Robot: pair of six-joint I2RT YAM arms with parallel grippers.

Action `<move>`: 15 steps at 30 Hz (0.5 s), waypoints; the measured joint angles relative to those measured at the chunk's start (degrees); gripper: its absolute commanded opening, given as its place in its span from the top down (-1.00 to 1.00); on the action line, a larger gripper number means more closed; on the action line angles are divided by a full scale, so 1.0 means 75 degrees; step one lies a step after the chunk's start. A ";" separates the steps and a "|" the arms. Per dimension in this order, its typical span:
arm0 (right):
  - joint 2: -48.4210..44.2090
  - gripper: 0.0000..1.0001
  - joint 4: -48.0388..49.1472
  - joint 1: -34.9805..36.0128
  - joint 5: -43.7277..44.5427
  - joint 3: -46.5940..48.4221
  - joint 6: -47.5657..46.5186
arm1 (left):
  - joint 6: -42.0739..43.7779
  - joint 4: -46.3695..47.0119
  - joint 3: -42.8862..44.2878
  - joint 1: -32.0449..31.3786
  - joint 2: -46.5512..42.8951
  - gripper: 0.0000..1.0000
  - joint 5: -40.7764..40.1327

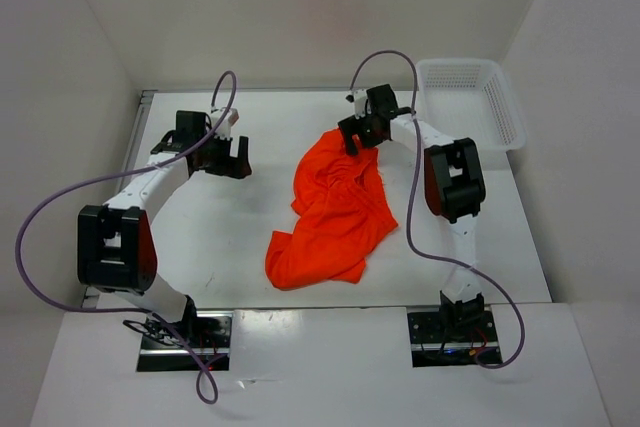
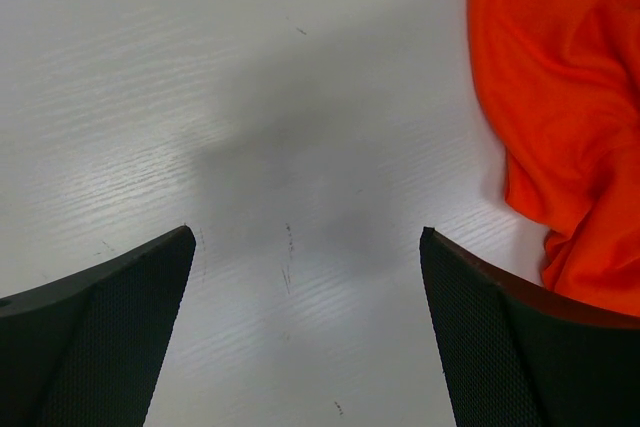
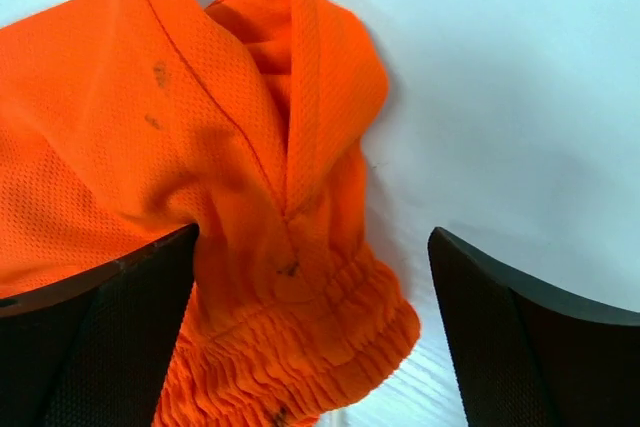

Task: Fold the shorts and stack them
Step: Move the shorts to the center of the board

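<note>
From above, the shorts (image 1: 330,212) lie crumpled and unfolded mid-counter (image 1: 230,237), with the right fingers (image 1: 352,137) over their far end and the left fingers (image 1: 238,159) apart toward the left edge. The left wrist view shows fingers spread wide above bare counter, cloth just beside. The right wrist view shows fingers wide, straddling the gathered waistband (image 3: 300,347) without gripping. Folding and stacking look wholly undone.

Shorts (image 1: 335,212) crumpled mid-table; open tabletop (image 1: 230,237) left of them; basket (image 1: 505,107) occupies far-right corner.
</note>
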 measured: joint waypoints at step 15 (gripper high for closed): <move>0.0000 0.99 -0.0860 0.0181 -0.0201 0.1306 -0.0184 | 0.0000 0.0067 0.0015 0.0000 0.0041 -1.00 -0.0227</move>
